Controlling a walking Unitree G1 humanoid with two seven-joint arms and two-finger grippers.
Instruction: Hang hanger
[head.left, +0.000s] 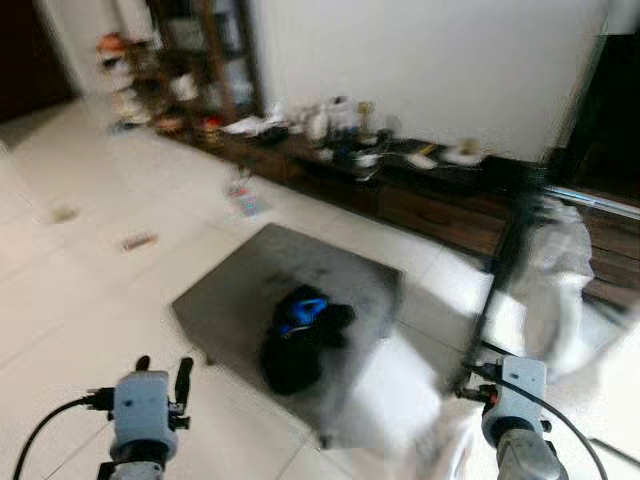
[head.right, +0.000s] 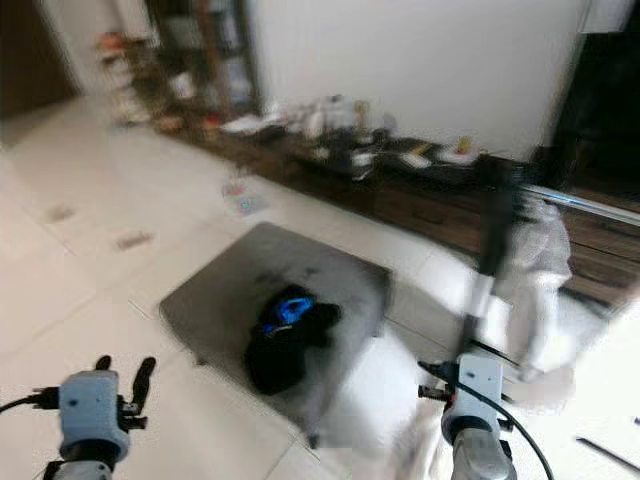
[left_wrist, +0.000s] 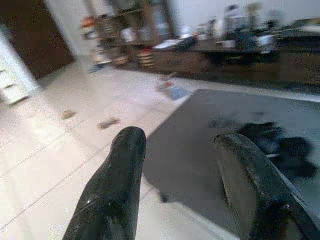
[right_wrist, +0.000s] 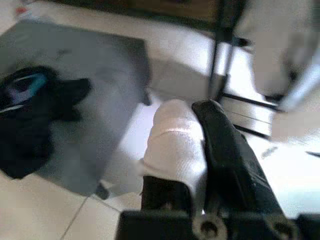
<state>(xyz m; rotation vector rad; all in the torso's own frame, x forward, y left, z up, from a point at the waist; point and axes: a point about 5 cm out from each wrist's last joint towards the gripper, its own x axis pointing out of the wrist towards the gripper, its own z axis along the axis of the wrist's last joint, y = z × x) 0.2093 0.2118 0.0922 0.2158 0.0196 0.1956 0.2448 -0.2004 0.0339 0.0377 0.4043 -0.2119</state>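
Note:
Everything is blurred. A black garment (head.left: 300, 355) with a blue piece (head.left: 303, 308) on top, perhaps a hanger, lies on a low grey table (head.left: 240, 290). My left gripper (left_wrist: 180, 150) is open and empty, low at the left, short of the table's near corner. My right gripper (right_wrist: 195, 120) is shut on a fold of white cloth (right_wrist: 175, 150), low at the right. Just beyond it stands a clothes rack with a black pole (head.left: 505, 260) and a silver rail (head.left: 600, 200). A white garment (head.left: 555, 270) hangs on the rack.
A long dark low cabinet (head.left: 420, 200) cluttered with small items runs along the white back wall. Open shelves (head.left: 190, 60) stand at the back left. A few small things (head.left: 245, 200) lie on the pale tiled floor left of the table.

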